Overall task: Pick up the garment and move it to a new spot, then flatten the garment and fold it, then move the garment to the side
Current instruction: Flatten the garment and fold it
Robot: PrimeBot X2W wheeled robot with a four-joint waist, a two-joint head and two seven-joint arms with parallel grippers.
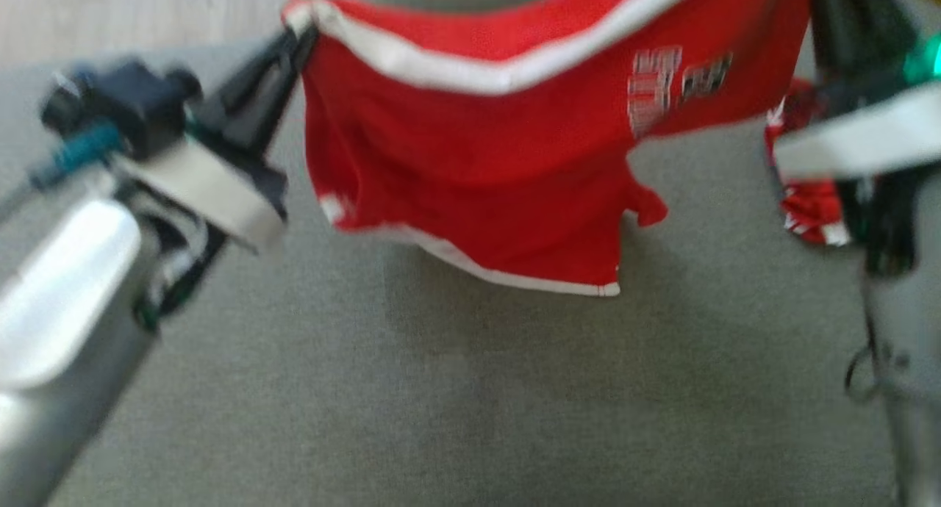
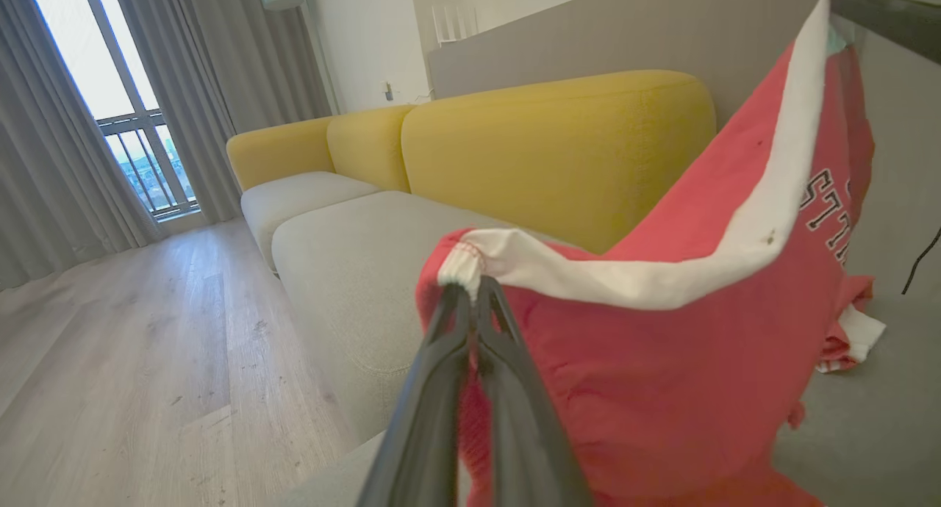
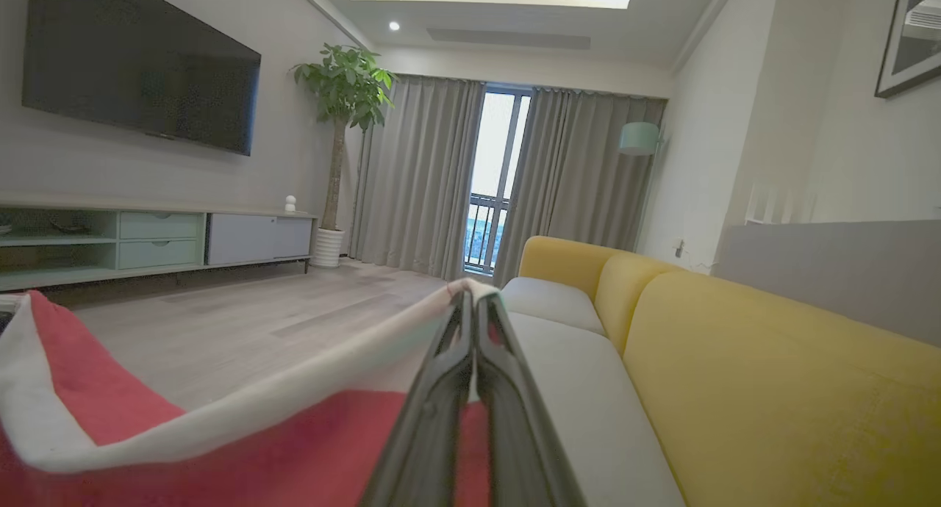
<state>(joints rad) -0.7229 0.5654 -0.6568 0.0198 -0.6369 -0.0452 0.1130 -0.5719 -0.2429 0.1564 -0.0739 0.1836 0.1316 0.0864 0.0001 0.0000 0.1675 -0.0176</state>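
Garment [image 1: 470, 162], red with white trim, hangs spread in the air between both pincers, above the far half of a grey upholstered surface [image 1: 470, 404]. The left pincer [image 1: 300, 37] is pinched narrow on the left end of the white band [image 1: 470, 70]. The right pincer [image 3: 474, 301] is clamped just as tight on the band's right end. The band sags in a shallow curve between them. The lower hem [image 1: 514, 275] hangs unevenly, lowest near the middle, with its shadow on the cushion beneath it. A separate red-and-white garment lies beside the right arm. The near half of the grey surface lies bare. Wooden floor [image 1: 110, 15] borders it at the far left, and a yellow sofa back [image 2: 559, 147] rises beyond.
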